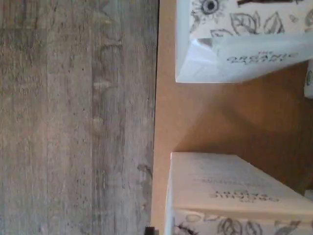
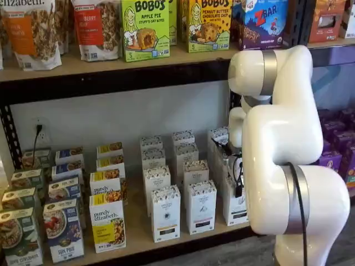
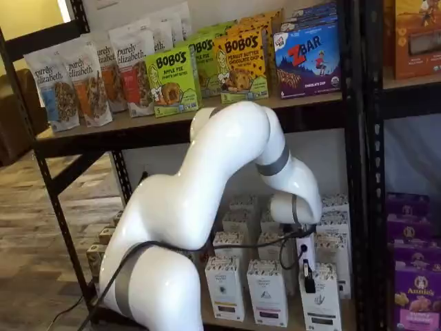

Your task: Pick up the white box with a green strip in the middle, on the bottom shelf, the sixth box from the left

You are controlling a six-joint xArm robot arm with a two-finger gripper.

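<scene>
The white box stands at the front right of the bottom shelf, half hidden by my arm. In a shelf view it shows a speckled top and a small green mark. My gripper hangs just over its top left corner. Only a black finger, side-on, and a cable show, so no gap can be read. It also shows in a shelf view against the box's upper edge. The wrist view shows two white patterned cartons on the tan board. I cannot tell which is the white box.
Like white cartons stand to its left, with more rows behind. Green, blue and Purely Elizabeth boxes fill the left. A black rack post rises to the right, with purple boxes beyond. Grey plank floor lies before the shelf edge.
</scene>
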